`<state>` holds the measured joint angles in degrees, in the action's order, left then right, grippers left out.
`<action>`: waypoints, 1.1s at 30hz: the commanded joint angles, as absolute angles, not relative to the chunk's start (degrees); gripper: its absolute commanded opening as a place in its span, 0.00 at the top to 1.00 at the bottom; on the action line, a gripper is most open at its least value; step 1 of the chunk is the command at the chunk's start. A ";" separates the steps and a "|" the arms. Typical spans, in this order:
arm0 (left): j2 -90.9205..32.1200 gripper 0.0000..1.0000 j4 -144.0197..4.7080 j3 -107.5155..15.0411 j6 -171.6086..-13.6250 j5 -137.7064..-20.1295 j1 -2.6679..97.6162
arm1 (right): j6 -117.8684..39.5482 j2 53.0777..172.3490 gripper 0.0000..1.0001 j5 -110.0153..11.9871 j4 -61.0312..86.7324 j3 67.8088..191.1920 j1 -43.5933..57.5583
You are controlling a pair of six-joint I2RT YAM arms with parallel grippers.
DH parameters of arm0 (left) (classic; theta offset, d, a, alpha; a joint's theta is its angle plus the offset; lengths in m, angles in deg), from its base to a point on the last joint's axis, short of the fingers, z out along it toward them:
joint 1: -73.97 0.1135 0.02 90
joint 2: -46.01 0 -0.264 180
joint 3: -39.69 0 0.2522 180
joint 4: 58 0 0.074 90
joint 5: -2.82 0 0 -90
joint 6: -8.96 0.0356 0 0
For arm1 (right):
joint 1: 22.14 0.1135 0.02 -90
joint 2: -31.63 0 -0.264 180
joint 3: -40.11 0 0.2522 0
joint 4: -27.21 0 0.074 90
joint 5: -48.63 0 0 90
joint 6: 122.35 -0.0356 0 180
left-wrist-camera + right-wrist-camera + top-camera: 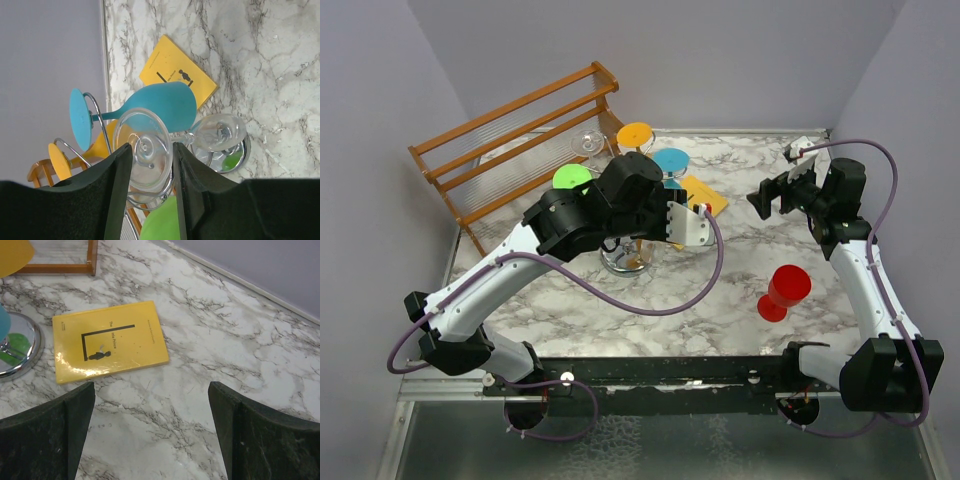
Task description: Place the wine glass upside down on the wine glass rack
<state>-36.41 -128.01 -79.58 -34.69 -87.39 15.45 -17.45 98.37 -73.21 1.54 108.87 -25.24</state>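
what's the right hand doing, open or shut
Open. In the wrist view the right hand has its fingers wide apart, gripping nothing; only table and a yellow book show between them.

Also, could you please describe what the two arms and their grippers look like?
Both the left arm and right arm have white link shells with bulky black joint housings. A purple cable loops loosely along each. The left gripper and right gripper have broad, flat, matte black fingers. No markings are legible.
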 commanded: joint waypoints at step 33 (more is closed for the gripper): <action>-26.86 0.08 -132.94 -80.29 -38.30 -76.49 21.45 | 4.81 84.34 0.09 -59.68 -48.03 121.38 -25.41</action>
<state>-28.12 -133.45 -79.71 -37.71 -78.36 20.78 3.03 88.60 -64.12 -38.52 122.20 -25.26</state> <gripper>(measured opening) 0.918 0.929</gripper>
